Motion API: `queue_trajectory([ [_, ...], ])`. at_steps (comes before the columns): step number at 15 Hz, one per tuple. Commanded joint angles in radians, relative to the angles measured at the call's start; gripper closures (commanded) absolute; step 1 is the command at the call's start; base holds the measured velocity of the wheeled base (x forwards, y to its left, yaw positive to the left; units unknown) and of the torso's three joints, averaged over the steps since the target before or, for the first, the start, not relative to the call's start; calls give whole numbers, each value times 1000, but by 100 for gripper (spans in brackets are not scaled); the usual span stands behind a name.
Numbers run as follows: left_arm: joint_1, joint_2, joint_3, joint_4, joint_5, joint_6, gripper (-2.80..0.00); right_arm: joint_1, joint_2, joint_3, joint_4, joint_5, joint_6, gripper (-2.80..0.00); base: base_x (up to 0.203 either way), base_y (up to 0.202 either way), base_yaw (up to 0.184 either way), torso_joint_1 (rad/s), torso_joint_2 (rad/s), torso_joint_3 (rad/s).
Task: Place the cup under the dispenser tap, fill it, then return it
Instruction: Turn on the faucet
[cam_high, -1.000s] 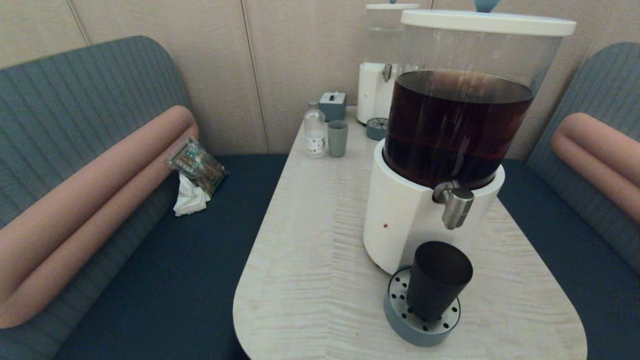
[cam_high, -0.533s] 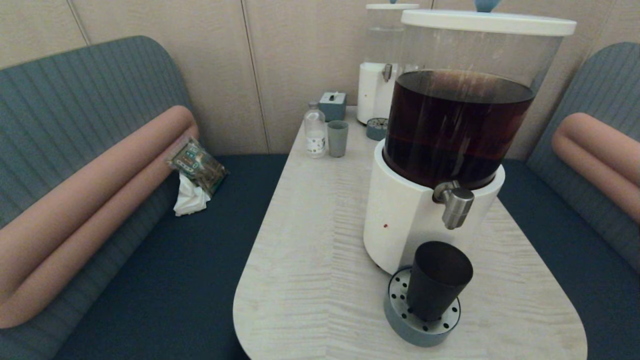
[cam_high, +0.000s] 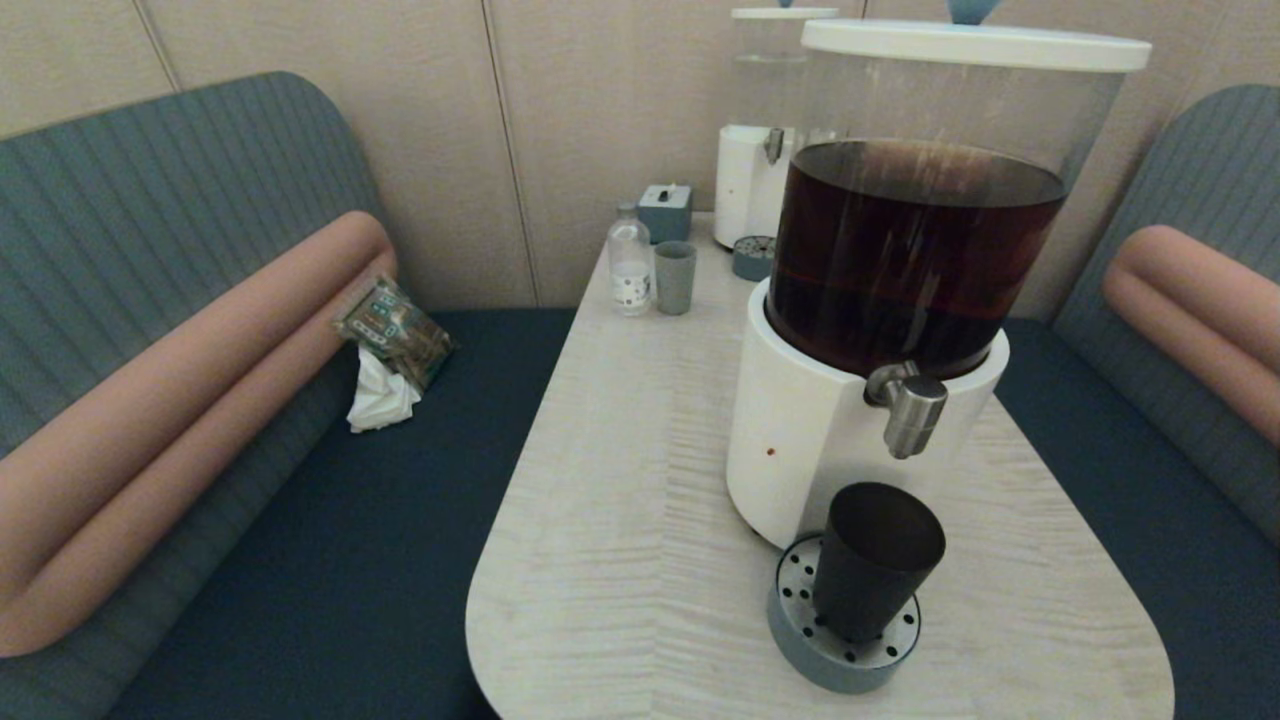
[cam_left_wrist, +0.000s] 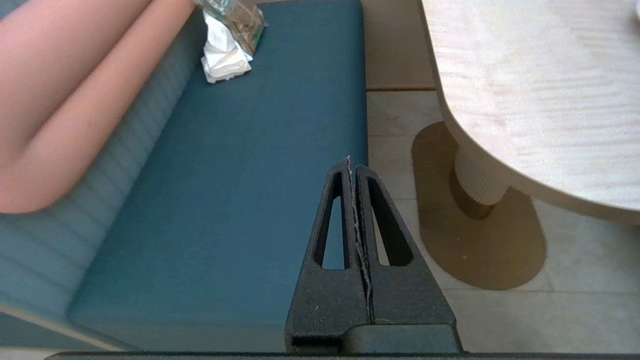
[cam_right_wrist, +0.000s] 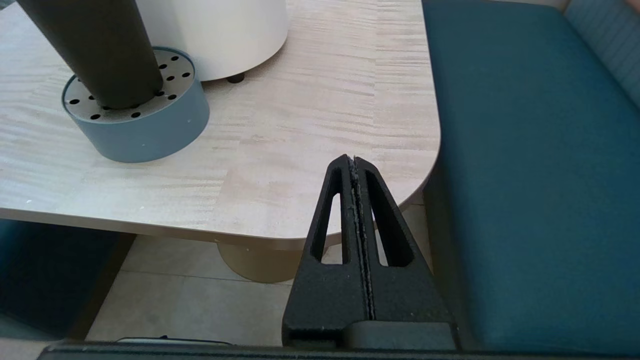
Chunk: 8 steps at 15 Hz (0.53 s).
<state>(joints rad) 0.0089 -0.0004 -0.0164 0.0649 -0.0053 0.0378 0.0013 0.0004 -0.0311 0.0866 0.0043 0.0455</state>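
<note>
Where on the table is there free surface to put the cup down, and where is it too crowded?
Bare table lies left of the dark dispenser's white base, between the clear bottle and the near edge; a narrower strip lies right of the drip tray. The far end is crowded around the grey-blue cup.

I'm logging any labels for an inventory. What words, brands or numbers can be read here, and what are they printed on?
No text can be read in any view.
The small clear bottle carries a white label with dark marks, too small to read.
The crumpled packet on the bench seat shows a printed pattern, too blurred to read.
The dark-liquid dispenser, the cup and the blue-grey box show no lettering.
</note>
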Motion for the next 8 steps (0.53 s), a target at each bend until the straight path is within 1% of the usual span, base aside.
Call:
queue_trajectory([
  [1, 0, 2, 0, -7, 2, -3, 0, 0, 1, -1, 1, 0, 0, 0, 0, 0, 0, 0, 0, 0],
  [3, 0, 2, 7, -35, 2, -4, 0, 0, 1, 0, 1, 0, 0, 0, 0, 0, 0, 0, 0, 0],
  [6, 0, 2, 9, -39, 2, -4, 0, 0, 1, 1, -3, -2, -4, 0, 0, 0, 0, 0, 0, 0],
  [8, 0, 2, 9, -39, 2, -4, 0, 0, 1, 13, -31, -2, -22, 0, 0, 0, 0, 0, 0, 0],
])
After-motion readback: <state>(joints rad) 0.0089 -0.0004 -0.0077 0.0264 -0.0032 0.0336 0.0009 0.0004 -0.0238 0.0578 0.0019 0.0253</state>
